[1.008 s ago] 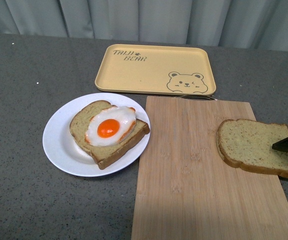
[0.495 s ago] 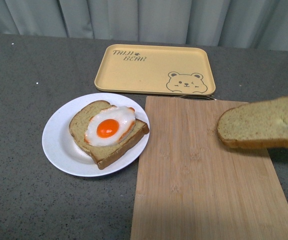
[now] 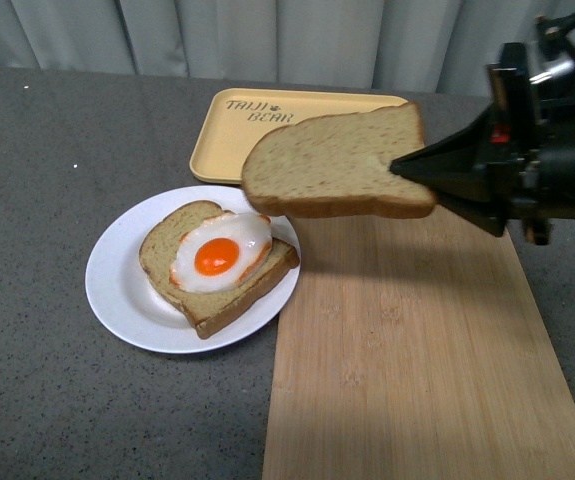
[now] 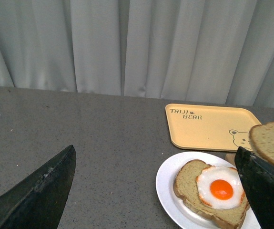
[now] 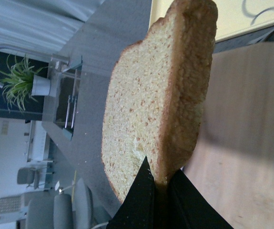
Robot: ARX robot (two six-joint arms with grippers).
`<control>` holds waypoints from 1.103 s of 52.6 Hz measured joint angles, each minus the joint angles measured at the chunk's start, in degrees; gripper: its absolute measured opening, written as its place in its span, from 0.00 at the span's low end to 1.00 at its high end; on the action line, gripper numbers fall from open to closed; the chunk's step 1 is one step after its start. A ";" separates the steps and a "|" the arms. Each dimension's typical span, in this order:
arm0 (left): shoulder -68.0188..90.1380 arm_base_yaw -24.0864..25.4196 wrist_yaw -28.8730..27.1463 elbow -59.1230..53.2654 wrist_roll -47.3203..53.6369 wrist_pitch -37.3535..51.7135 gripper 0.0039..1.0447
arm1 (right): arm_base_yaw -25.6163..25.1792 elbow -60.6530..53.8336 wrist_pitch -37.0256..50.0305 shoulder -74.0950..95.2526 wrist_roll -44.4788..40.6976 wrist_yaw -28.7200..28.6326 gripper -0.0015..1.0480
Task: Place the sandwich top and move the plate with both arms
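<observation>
The sandwich top, a plain brown slice, hangs in the air over the board's far left corner, held flat by one edge. My right gripper is shut on it; in the right wrist view the slice stands between the black fingers. The white plate lies left of the board, carrying a bread slice with a fried egg. My left gripper is open, its fingers wide apart above the counter, with the plate and the egg between them in its view. The left arm does not show in the front view.
A wooden cutting board lies right of the plate. A yellow bear tray sits behind, partly hidden by the lifted slice. The grey counter stretches left; curtains hang at the back.
The sandwich top has risen off the board and travelled left toward the plate in my right gripper, whose arm has come into the front view. Plate and egg slice stayed put.
</observation>
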 joint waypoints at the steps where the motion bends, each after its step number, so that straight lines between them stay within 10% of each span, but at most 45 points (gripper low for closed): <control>1: 0.00 0.00 0.00 0.00 0.00 0.00 0.94 | 0.94 0.74 0.04 0.81 0.46 0.24 0.02; 35: 0.00 0.00 0.00 0.00 0.00 0.00 0.94 | 13.99 15.63 -7.61 15.50 4.20 4.17 0.02; 46: 0.00 0.00 0.00 0.00 0.00 0.00 0.94 | 11.39 11.69 -11.28 13.09 -1.14 4.48 0.32; 54: 0.00 0.00 0.00 0.00 0.00 0.00 0.94 | 4.07 3.45 -11.67 -0.22 -11.02 14.32 0.69; 58: 0.00 0.00 -0.02 0.00 0.00 0.00 0.94 | 3.34 1.25 -5.73 -1.27 -15.37 21.79 0.71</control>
